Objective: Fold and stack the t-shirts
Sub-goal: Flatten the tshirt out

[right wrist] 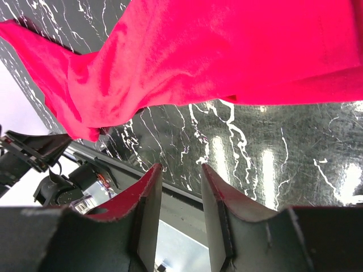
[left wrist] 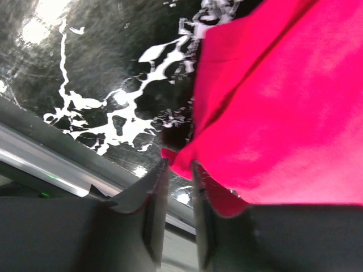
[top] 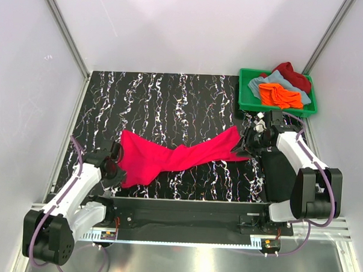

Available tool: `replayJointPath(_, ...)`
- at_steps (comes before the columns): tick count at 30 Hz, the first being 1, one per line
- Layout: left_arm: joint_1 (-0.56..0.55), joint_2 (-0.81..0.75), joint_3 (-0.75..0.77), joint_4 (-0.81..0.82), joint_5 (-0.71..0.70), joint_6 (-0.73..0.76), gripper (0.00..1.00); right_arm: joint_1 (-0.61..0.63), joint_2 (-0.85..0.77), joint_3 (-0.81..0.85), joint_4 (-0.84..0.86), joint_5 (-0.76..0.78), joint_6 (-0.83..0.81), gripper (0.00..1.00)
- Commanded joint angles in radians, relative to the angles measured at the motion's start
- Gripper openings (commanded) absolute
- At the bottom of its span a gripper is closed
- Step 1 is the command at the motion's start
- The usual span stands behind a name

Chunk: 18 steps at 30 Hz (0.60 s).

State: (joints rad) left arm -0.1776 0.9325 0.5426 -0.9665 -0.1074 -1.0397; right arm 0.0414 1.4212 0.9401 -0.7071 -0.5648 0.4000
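A bright pinkish-red t-shirt (top: 168,158) lies stretched out across the black marbled table, rumpled and unfolded. My left gripper (top: 115,163) is at its left end. In the left wrist view the jaws (left wrist: 178,165) stand a little apart, with a corner of the shirt (left wrist: 283,102) at their tips and cloth lying against the right finger. My right gripper (top: 248,146) is at the shirt's right end. Its jaws (right wrist: 181,167) are open and empty, and the shirt (right wrist: 227,51) lies just beyond the tips. Orange (top: 278,95), grey-blue (top: 262,84) and dark red (top: 291,73) shirts lie piled in the crate.
A green plastic crate (top: 243,93) stands at the back right corner, just behind my right arm. White walls with metal posts close in the table on three sides. The metal rail that carries the arm bases (top: 183,223) runs along the near edge.
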Motion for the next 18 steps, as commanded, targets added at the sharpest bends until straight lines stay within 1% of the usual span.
replayJointPath(1,0.004,0.012,-0.020,0.037,-0.044,-0.028,0.21,0.005,0.007,0.000,0.031,-0.024,0.007,0.40)
replayJointPath(3,0.004,0.025,-0.015,0.049,-0.046,-0.011,0.16,0.005,0.015,-0.004,0.032,-0.017,0.013,0.40)
replayJointPath(4,0.004,0.029,-0.010,0.054,-0.037,-0.007,0.09,0.005,0.019,-0.006,0.034,-0.004,0.019,0.40)
replayJointPath(6,0.004,0.022,0.010,0.054,-0.032,0.004,0.00,0.005,0.030,-0.015,0.035,0.019,0.054,0.40)
replayJointPath(8,0.003,0.012,0.042,0.048,-0.026,0.021,0.00,0.005,0.035,-0.020,0.035,0.080,0.097,0.40)
replayJointPath(10,0.003,-0.001,0.066,0.035,-0.020,0.046,0.00,0.005,0.038,-0.021,0.035,0.112,0.117,0.40)
replayJointPath(13,-0.006,-0.009,0.146,0.041,0.015,0.087,0.00,0.005,0.053,-0.012,0.034,0.137,0.138,0.41)
replayJointPath(15,-0.039,0.005,0.192,0.046,0.043,0.138,0.00,0.003,0.064,-0.006,0.035,0.146,0.158,0.40)
replayJointPath(16,-0.055,0.037,0.242,0.052,0.066,0.147,0.00,0.002,0.067,-0.003,0.035,0.154,0.169,0.40)
replayJointPath(18,-0.127,0.078,0.289,0.057,0.086,0.170,0.00,0.003,0.074,0.006,0.034,0.164,0.177,0.40)
